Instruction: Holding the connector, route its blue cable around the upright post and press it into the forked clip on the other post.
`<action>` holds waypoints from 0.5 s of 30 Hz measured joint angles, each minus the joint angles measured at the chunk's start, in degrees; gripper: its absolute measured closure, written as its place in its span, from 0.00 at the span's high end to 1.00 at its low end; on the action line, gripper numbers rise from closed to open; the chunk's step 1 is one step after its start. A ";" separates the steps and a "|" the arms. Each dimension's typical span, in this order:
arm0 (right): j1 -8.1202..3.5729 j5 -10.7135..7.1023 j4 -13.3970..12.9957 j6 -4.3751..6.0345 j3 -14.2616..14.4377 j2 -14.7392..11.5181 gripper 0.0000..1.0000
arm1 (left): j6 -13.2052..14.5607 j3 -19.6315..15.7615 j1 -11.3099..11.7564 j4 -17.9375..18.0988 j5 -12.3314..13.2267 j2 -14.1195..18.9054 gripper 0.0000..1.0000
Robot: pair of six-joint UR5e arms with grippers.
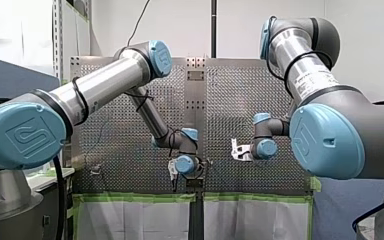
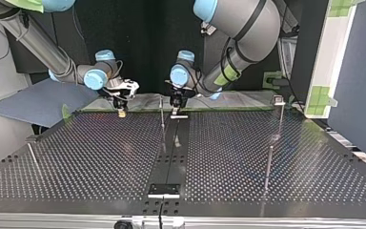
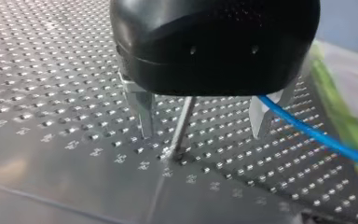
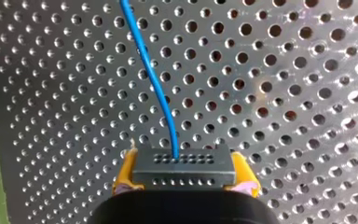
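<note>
My right gripper (image 4: 185, 184) is shut on a dark connector block (image 4: 184, 165), its yellow pads (image 4: 126, 175) on either side. The blue cable (image 4: 154, 79) leaves the block's face and runs away over the perforated plate. My left gripper (image 3: 203, 135) is open, with a thin upright post (image 3: 182, 126) between its metal fingers (image 3: 142, 116). The blue cable (image 3: 317, 136) passes just beside one finger. In the top view my left gripper (image 2: 176, 106) hangs by the post (image 2: 162, 117) at the far edge, and my right gripper (image 2: 121, 109) is to its left. Another post (image 2: 279, 112) with a small head stands at the right.
The perforated table (image 2: 100, 157) stretches toward the camera in the top view, with a dark centre strip (image 2: 171, 157) and a bracket (image 2: 164, 190) near the front. Further thin posts (image 2: 268, 167) stand at the right and a rod (image 2: 33, 157) at the left. Green tape (image 1: 140, 198) edges the table.
</note>
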 joint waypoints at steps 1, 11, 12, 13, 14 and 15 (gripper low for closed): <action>0.01 0.00 0.03 0.00 0.00 -0.01 0.00 | 0.07 -0.07 -0.02 -0.44 0.32 0.01 1.00; 0.03 0.00 0.28 -0.15 -0.06 0.01 0.00 | 0.19 -1.67 -0.13 -5.01 1.72 0.39 1.00; 0.00 0.00 0.29 -0.19 -0.07 0.00 0.00 | 0.18 -1.89 -0.09 -5.46 1.86 0.48 1.00; -0.01 0.00 0.29 -0.22 -0.07 0.01 0.00 | 0.16 -2.13 -0.07 -5.88 1.99 0.59 1.00; -0.03 0.00 0.30 -0.23 -0.07 0.01 0.00 | 0.14 -2.48 -0.01 -6.42 2.15 0.78 1.00; -0.07 0.00 0.30 -0.25 -0.08 0.00 0.00 | 0.12 -2.77 0.04 -6.84 2.28 0.94 1.00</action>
